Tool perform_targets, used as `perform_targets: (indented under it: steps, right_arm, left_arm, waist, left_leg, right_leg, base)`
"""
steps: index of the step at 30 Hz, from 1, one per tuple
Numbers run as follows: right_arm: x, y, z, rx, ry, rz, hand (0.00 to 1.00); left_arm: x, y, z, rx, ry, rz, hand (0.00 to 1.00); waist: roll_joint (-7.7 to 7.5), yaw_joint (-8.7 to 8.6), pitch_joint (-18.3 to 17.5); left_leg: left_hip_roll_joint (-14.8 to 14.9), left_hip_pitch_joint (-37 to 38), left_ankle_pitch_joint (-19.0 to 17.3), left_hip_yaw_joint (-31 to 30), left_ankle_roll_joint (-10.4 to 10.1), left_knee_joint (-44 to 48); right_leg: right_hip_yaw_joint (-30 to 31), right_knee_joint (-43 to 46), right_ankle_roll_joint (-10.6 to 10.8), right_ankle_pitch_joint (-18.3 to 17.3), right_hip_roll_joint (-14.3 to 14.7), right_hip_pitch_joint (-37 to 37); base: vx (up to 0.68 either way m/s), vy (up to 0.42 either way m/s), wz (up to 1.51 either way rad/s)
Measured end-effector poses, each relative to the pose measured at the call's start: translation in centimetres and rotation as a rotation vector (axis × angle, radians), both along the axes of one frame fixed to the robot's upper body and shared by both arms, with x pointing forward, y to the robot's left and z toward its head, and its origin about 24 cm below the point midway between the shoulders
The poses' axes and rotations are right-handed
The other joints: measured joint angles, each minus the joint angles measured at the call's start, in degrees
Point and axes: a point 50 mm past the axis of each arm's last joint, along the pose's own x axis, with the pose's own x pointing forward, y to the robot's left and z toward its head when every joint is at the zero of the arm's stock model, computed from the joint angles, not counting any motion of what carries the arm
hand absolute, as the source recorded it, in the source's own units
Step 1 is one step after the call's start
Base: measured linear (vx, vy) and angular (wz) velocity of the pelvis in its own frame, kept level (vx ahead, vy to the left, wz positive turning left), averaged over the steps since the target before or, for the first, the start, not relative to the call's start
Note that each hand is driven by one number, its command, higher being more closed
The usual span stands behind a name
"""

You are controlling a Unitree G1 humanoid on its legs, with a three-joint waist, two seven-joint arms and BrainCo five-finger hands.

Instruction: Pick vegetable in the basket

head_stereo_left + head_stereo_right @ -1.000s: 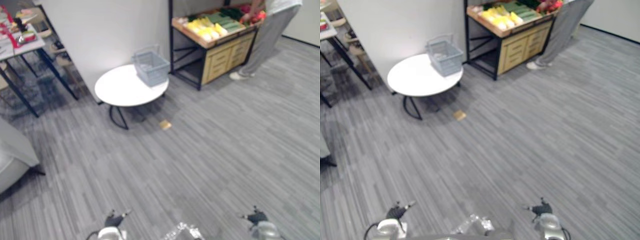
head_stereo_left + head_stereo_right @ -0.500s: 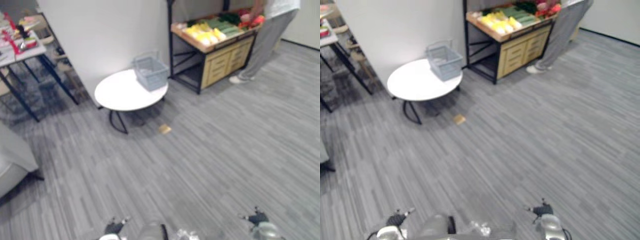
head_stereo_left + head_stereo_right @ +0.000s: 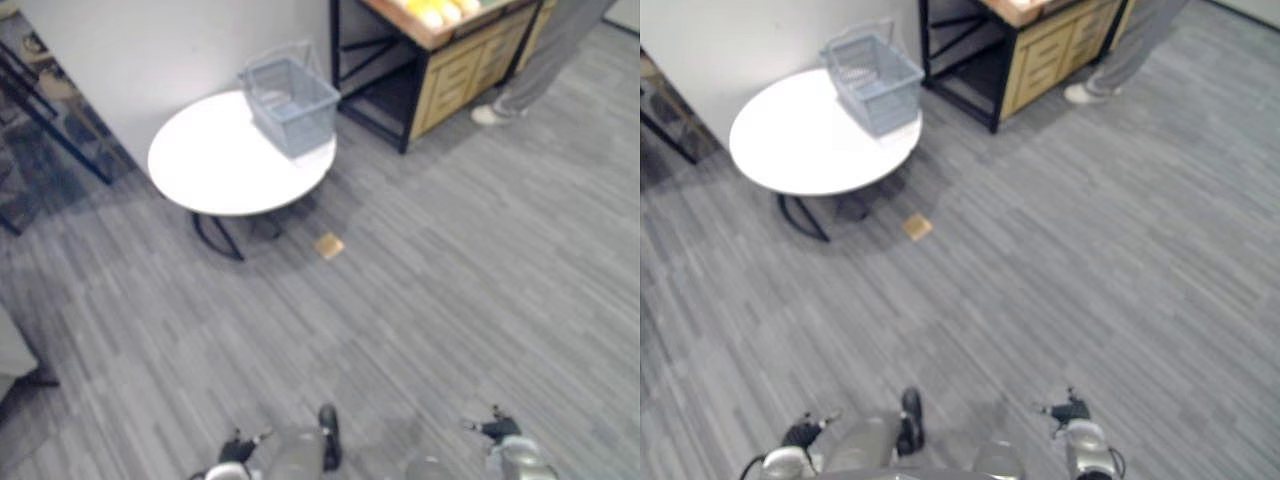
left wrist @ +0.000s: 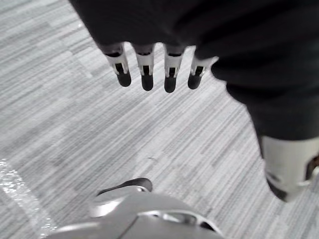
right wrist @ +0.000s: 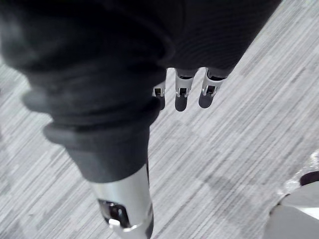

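A grey wire basket stands on the far right part of a round white table, with nothing in it that I can make out. Yellow vegetables lie on a wooden shelf stand beyond the table, at the top edge of the left eye view. My left hand hangs over the grey floor with its fingers straight and nothing in it. My right hand hangs the same way, its fingers straight and bare. Both hands are far from the basket.
A person's leg and white shoe are beside the shelf stand. A small brown square lies on the floor near the table's black legs. Dark legs of another table stand at the far left. A white wall rises behind the table.
The whole picture has shifted: the camera moved forward and tilted down, so the table and basket look larger and the shelf sits at the top edge.
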Motion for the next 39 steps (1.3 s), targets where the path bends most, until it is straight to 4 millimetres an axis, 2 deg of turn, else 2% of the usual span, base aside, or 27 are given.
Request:
perform_targets:
  steps: [1,2,3,5,6,8,9,10,11,12,13,14,15,17,20,21,22,24,25,28,29,30,31,32,35,37,39]
  right_arm:
    - [0.2,0.1,0.0,-0.001,-0.003,0.011,0.00]
    - [0.5,0.3,0.2,-0.007,-0.013,0.035,0.00]
    - [0.6,0.4,0.3,-0.008,-0.020,0.041,0.00]
    - [1.5,0.2,0.9,-0.021,-0.059,0.050,0.00]
    - [1.7,0.2,1.0,-0.024,-0.064,0.051,0.00]
    - [2.4,0.0,1.4,-0.050,-0.086,0.072,0.00]
    - [2.7,-0.1,1.7,-0.056,-0.101,0.074,0.00]
    - [3.4,-0.4,2.3,-0.072,-0.132,0.081,0.00]
    - [4.5,-0.8,3.2,-0.097,-0.178,0.090,0.00]
    - [4.9,-1.0,3.8,-0.114,-0.204,0.092,0.00]
    - [5.9,-1.9,5.1,-0.169,-0.255,0.106,0.00]
    - [7.0,-2.6,6.7,-0.226,-0.317,0.129,0.00]
    - [7.5,-2.8,7.6,-0.246,-0.356,0.137,0.00]
    - [9.4,-3.8,11.0,-0.353,-0.472,0.187,0.00]
    - [11.6,-3.5,13.5,-0.438,-0.551,0.263,0.00]
    - [12.4,-2.9,14.4,-0.453,-0.589,0.295,0.00]
    - [12.9,-2.4,14.9,-0.461,-0.611,0.320,0.00]
    - [14.6,-1.3,17.1,-0.505,-0.691,0.385,0.00]
    - [15.1,-1.1,17.7,-0.518,-0.708,0.404,0.00]
    - [17.0,-0.4,20.3,-0.606,-0.767,0.497,0.00]
    - [17.5,-0.4,21.3,-0.642,-0.787,0.528,0.00]
    - [17.7,-0.5,21.8,-0.659,-0.795,0.534,0.00]
    - [18.0,-1.0,22.7,-0.691,-0.807,0.538,0.00]
    - [18.2,-1.2,23.2,-0.711,-0.813,0.540,0.00]
    - [18.9,-0.3,24.5,-0.762,-0.853,0.588,0.00]
    - [19.2,-0.1,25.0,-0.795,-0.864,0.609,0.00]
    - [19.2,0.1,24.9,-0.795,-0.861,0.620,0.00]
  left_arm:
    - [0.0,0.0,0.0,0.002,0.004,-0.009,0.00]
    - [0.1,0.0,0.0,0.006,0.004,-0.020,0.00]
    - [0.3,0.1,0.1,0.010,-0.002,-0.024,0.00]
    - [1.5,0.4,0.6,0.024,-0.032,-0.040,0.00]
    - [1.8,0.5,0.7,0.026,-0.039,-0.041,0.00]
    - [3.2,0.4,1.2,0.031,-0.080,-0.049,0.00]
    - [3.3,0.4,1.2,0.031,-0.083,-0.050,0.00]
    - [3.8,0.4,1.3,0.033,-0.096,-0.053,0.00]
    - [4.0,0.5,1.4,0.040,-0.102,-0.055,0.00]
    - [3.9,0.6,1.4,0.043,-0.099,-0.055,0.00]
    - [3.5,0.5,1.2,0.037,-0.084,-0.051,0.00]
    - [3.0,0.2,0.9,0.027,-0.066,-0.049,0.00]
    - [2.9,0.2,0.8,0.029,-0.061,-0.047,0.00]
    - [2.2,-0.1,0.4,0.017,-0.040,-0.038,0.00]
    - [0.9,-0.5,0.0,0.004,-0.009,-0.026,0.00]
    - [0.2,-0.7,-0.3,-0.004,0.003,-0.014,0.00]
    - [-0.2,-0.8,-0.4,-0.008,0.010,-0.007,0.00]
    - [-1.0,-1.5,-0.6,-0.018,0.021,0.011,0.00]
    - [-1.1,-1.6,-0.6,-0.021,0.020,0.018,0.00]
    - [-1.7,-1.5,-0.6,-0.017,0.017,0.037,0.00]
    - [-2.0,-1.5,-0.7,-0.017,0.024,0.051,0.00]
    - [-2.1,-1.5,-0.7,-0.019,0.026,0.055,0.00]
    - [-2.3,-1.7,-0.8,-0.025,0.036,0.060,0.00]
    - [-2.3,-1.7,-0.8,-0.026,0.037,0.060,0.00]
    - [-2.3,-1.3,-0.8,-0.015,0.044,0.062,0.00]
    - [-2.5,-1.4,-0.9,-0.018,0.054,0.060,0.00]
    - [-2.7,-1.5,-1.0,-0.014,0.073,0.031,0.00]
  waist:
    - [0.33,-0.14,0.1]
    - [1.19,-0.77,0.4]
    - [1.21,-1.38,0.4]
    - [1.89,-2.90,1.0]
    - [2.06,-3.09,1.3]
    - [2.85,-3.16,1.6]
    - [3.06,-3.22,1.8]
    - [3.23,-3.49,1.9]
    - [2.31,-3.44,1.8]
    - [1.75,-3.42,1.9]
    - [2.03,-3.53,2.3]
    - [3.86,-3.43,2.1]
    - [4.18,-3.49,1.9]
    - [6.37,-3.44,2.0]
    - [7.30,-2.90,2.7]
    - [7.48,-2.56,3.1]
    - [7.43,-2.33,3.4]
    - [6.96,-0.95,3.9]
    - [7.24,-0.59,3.8]
    - [7.67,0.33,3.7]
    - [7.93,0.26,3.6]
    - [8.12,0.29,3.5]
    - [8.71,0.30,3.1]
    - [7.83,0.87,2.9]
    - [3.42,1.92,1.8]
    - [3.11,2.56,1.6]
    - [3.11,2.52,1.6]
  left_leg:
    - [0.0,2.2,-0.7,-0.3,0.1,-0.7]
    - [0.1,6.1,-1.3,-1.1,0.2,-2.7]
    - [0.2,7.9,-1.4,-1.5,0.2,-3.9]
    - [1.0,13.2,-1.3,-4.2,0.1,-7.4]
    - [1.4,14.1,-1.3,-4.6,0.1,-7.7]
    - [4.1,16.9,-1.4,-5.0,0.0,-7.9]
    - [4.7,17.4,-1.6,-5.2,-0.5,-8.0]
    - [5.8,18.2,-2.7,-5.9,-2.3,-8.2]
    - [6.1,19.9,-4.2,-5.9,-4.7,-9.2]
    - [6.0,20.9,-5.2,-6.0,-6.3,-9.6]
    - [6.9,23.9,-7.6,-6.2,-8.6,-9.8]
    - [9.5,24.2,-8.4,-6.8,-9.5,-8.1]
    - [10.3,23.3,-8.3,-7.7,-9.5,-6.0]
    - [13.9,18.9,-6.8,-10.3,-11.3,5.9]
    - [18.1,8.8,4.9,-14.2,-12.4,32.4]
    - [19.6,5.0,3.4,-12.8,-10.9,42.1]
    - [19.8,3.3,2.5,-11.5,-10.0,45.1]
    - [18.9,-2.4,-0.1,-5.6,-8.3,44.5]
    - [18.4,-3.7,-0.8,-4.2,-8.4,41.9]
    - [14.4,-5.4,-1.1,3.1,-7.9,18.8]
    - [12.7,-4.8,1.7,5.8,-7.2,8.8]
    - [12.1,-4.4,3.6,7.3,-6.8,4.5]
    - [11.2,-3.6,8.6,9.6,-5.1,-2.6]
    - [9.7,-1.8,11.5,11.0,-0.9,-5.0]
    - [4.3,1.1,10.9,10.9,-0.3,-8.6]
    - [1.3,4.4,9.7,9.4,-0.6,-11.2]
    - [-1.3,8.9,8.4,6.1,-0.8,-14.5]
  right_leg:
    - [-1.6,4.4,-0.6,-0.3,0.0,-1.7]
    - [-5.8,10.6,-3.7,-2.0,-0.6,-5.2]
    - [-8.0,12.2,-5.5,-3.1,-1.1,-7.0]
    - [-14.5,6.5,-11.2,-6.5,-2.0,-13.1]
    - [-15.7,2.5,-12.0,-7.0,-1.7,-13.8]
    - [-20.2,-21.2,-12.2,-6.2,0.4,-15.1]
    - [-20.7,-27.4,-12.2,-4.9,0.8,-15.4]
    - [-20.6,-39.7,-12.1,-0.4,1.3,-16.0]
    - [-19.9,-48.6,-10.6,3.2,0.9,-16.3]
    - [-18.7,-49.7,-10.5,3.2,0.3,-16.7]
    - [-17.0,-47.2,-9.8,8.6,0.7,-17.1]
    - [-16.9,-42.0,-9.7,10.1,2.1,-18.5]
    - [-17.0,-39.7,-9.7,10.1,2.4,-19.2]
    - [-19.2,-35.7,-13.3,6.9,4.6,-18.6]
    - [-21.0,-38.7,-15.3,3.3,7.8,-9.8]
    - [-21.1,-41.6,-15.6,2.9,9.0,-4.8]
    - [-21.1,-43.1,-15.8,2.7,9.2,-2.5]
    - [-20.6,-47.7,-16.2,2.5,9.2,3.6]
    - [-20.6,-48.5,-16.3,2.4,9.1,4.6]
    - [-20.8,-52.0,-16.0,2.2,8.3,7.7]
    - [-21.3,-52.9,-15.4,1.9,8.2,9.2]
    - [-21.6,-53.2,-14.8,1.5,8.2,9.7]
    - [-22.4,-52.6,-13.7,0.0,8.3,10.6]
    - [-22.8,-51.0,-12.4,-1.3,7.3,11.3]
    - [-23.9,-47.3,-10.5,-5.1,2.7,11.3]
    - [-24.5,-41.3,-9.8,-7.3,-0.1,11.4]
    - [-24.7,-26.2,-9.5,-8.7,-3.4,8.8]
  base:
    - [0.46,0.097,0.03]
    - [0.36,0.052,0.21]
    - [0.57,0.028,0.44]
    - [0.54,-0.037,0.55]
    - [0.48,-0.130,0.49]
    - [0.50,-0.203,0.43]
    - [0.45,-0.244,0.48]
    - [0.48,-0.282,0.50]
    - [0.48,-0.293,0.49]
    - [0.53,-0.336,0.40]
    - [0.57,-0.365,0.30]
    - [0.58,-0.388,0.27]
    - [0.55,-0.422,0.22]
    - [0.54,-0.479,0.16]
    - [0.45,-0.311,0.10]
    - [0.43,-0.223,0.01]
    - [0.40,-0.183,-0.08]
    - [0.36,-0.127,-0.08]
    - [0.30,-0.059,-0.10]
    - [0.32,0.056,-0.03]
    - [0.26,0.095,0.13]
    - [0.36,0.147,0.26]
    - [0.40,0.166,0.28]
    - [0.39,0.172,0.32]
    - [0.38,0.159,0.35]
    - [0.33,0.092,0.51]
    - [0.34,0.074,0.80]
